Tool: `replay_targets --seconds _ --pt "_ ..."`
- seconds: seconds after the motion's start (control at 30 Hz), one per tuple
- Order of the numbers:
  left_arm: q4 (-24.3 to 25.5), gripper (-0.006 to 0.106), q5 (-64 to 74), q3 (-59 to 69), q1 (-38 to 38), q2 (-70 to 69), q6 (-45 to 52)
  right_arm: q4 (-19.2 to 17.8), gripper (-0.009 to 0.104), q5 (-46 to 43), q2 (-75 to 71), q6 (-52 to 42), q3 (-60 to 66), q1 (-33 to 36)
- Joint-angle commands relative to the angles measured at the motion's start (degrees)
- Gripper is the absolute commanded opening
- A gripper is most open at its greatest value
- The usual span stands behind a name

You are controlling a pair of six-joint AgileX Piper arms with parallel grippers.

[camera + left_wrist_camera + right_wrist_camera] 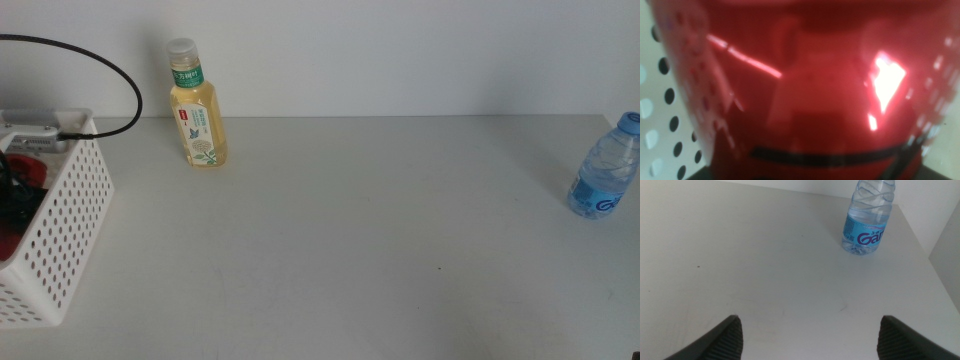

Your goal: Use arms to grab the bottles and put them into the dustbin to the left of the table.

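The white perforated dustbin [70, 215] stands at the table's left edge. My left gripper [18, 188] is down inside it, shut on the slim red can [810, 95], which fills the left wrist view beside the bin's holed wall [662, 100]. The can shows red inside the bin [32, 170]. The pale-yellow bottle [197, 108] stands upright at the back, right of the bin. The blue-capped water bottle [605, 170] stands at the far right and also shows in the right wrist view [867, 220]. My right gripper [810, 322] is open and empty, well short of the water bottle.
A black cable [110, 70] arcs from the left arm over the bin's back corner. The light-grey table [380, 230] runs flat between the two bottles. A white wall stands behind the table's far edge.
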Motion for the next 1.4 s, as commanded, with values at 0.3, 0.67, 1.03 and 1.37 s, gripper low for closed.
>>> replay_targets --seconds 0.3,0.67,1.03,1.37 --pt "-3.05 0.036 -1.41 -2.15 -0.03 -3.41 -0.81 -0.50 0.094 -3.68 -1.23 -0.54 -0.36 -0.26" --pt "-1.83 0.094 7.21 -5.96 -0.03 -5.67 -0.86 -0.50 0.094 -3.68 -1.23 -0.54 -0.36 -0.26" --pt "-13.16 0.094 -2.42 -3.20 -4.25 -22.43 -3.17 -0.50 0.094 -3.68 -1.23 -0.54 -0.36 -0.26" --pt "-12.73 0.094 -7.41 -1.03 -15.68 -35.07 -4.30 -0.50 0.094 -3.68 -1.23 -0.54 -0.36 -0.26"
